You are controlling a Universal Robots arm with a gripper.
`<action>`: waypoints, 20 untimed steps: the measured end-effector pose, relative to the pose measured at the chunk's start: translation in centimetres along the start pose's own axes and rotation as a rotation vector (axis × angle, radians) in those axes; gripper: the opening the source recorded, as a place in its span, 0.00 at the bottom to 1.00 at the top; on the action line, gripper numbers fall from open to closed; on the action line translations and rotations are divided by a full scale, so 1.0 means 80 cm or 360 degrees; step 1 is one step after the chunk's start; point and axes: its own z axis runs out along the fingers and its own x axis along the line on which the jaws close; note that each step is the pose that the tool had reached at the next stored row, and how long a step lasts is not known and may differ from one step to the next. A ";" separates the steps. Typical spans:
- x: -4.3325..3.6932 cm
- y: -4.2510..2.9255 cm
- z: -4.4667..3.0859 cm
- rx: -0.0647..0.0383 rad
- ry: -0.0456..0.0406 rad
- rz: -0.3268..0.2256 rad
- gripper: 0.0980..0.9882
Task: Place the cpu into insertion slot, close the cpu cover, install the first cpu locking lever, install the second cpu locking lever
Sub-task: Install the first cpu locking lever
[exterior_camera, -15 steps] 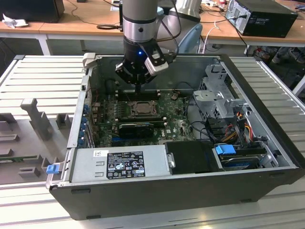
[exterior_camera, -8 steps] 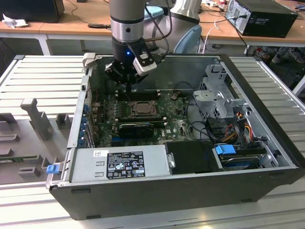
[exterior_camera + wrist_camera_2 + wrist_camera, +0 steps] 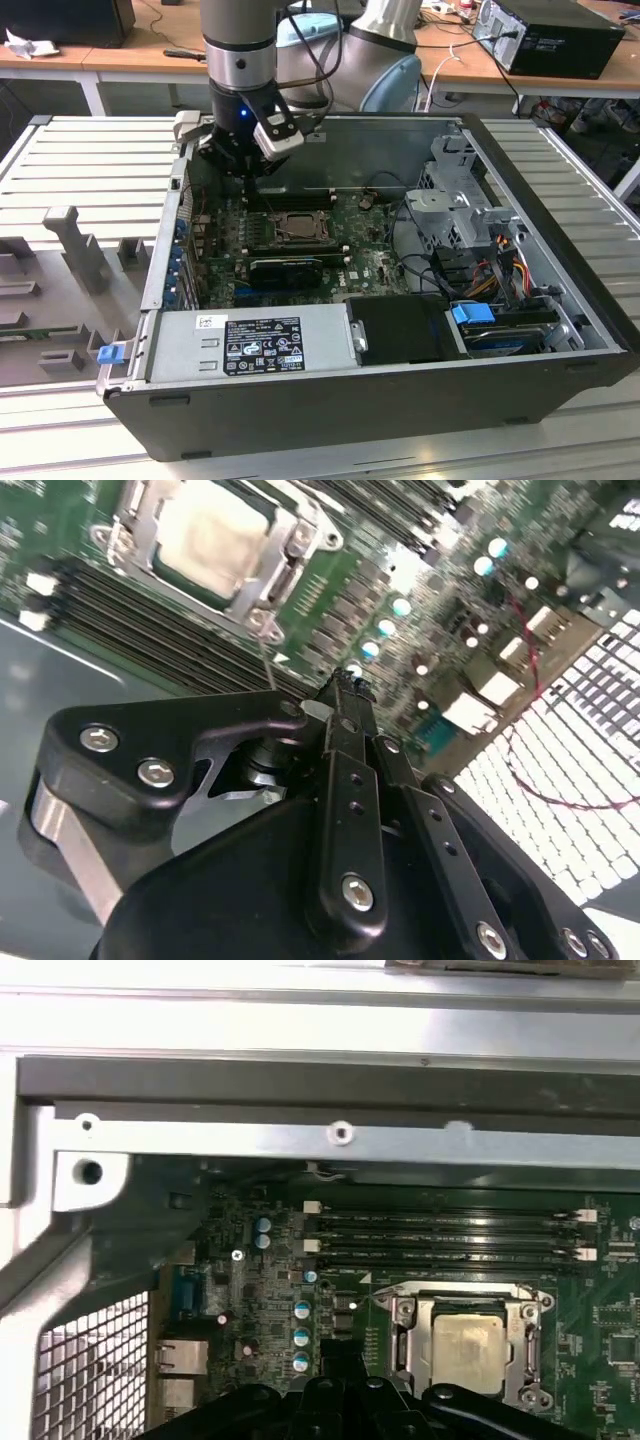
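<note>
The cpu (image 3: pixel 466 1346) lies flat in the insertion slot (image 3: pixel 295 225) on the green board, its silver-beige top showing. The cpu cover (image 3: pixel 419 1346) is down around it as a metal frame, seen also in the second wrist view (image 3: pixel 287 538). A thin wire locking lever (image 3: pixel 267 658) sticks out from the socket's corner toward my fingertips. My gripper (image 3: pixel 345 688) is shut with nothing held, hovering beside the socket on the side toward the exterior view's left (image 3: pixel 242 178). Its black fingers (image 3: pixel 345 1395) sit just off the socket's edge.
Long black memory slots (image 3: pixel 440 1225) run beside the socket. A black card (image 3: pixel 285 268) and the power supply (image 3: pixel 255 345) lie nearer the case front. The case wall (image 3: pixel 340 1090) and a vent grille (image 3: pixel 560 790) stand close by. A drive cage (image 3: pixel 460 215) fills the exterior view's right.
</note>
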 end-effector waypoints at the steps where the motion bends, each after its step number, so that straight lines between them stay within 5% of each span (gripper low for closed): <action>1: 0.002 0.0008 0.0005 0.0000 0.0000 -0.0002 0.01; 7: 0.003 0.0211 0.0035 0.0000 0.0000 -0.0004 0.01; 10: -0.003 0.0238 0.0038 0.0000 0.0000 -0.0006 0.01; 20: -0.069 0.0227 0.0052 0.0000 0.0001 -0.0008 0.01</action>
